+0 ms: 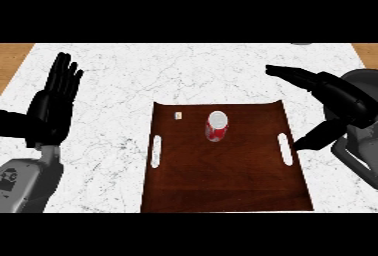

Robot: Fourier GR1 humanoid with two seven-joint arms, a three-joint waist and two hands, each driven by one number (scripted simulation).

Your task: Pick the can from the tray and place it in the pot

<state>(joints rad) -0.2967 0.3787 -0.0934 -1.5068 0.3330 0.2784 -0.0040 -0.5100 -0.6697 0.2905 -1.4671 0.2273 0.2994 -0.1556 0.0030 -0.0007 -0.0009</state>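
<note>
A red can with a white top stands upright on the far half of the brown wooden tray, near its middle. My right hand hangs open to the right of the tray, fingers stretched toward the left and thumb pointing down, well apart from the can. Behind that hand, at the right edge of the view, a dark grey pot shows only in part. My left hand rests open at the left, fingers up, away from the tray.
The tray lies on a white marble counter, with a slot handle on each side. A small white tag lies near the tray's far left corner. Wooden strips border the counter at both far corners.
</note>
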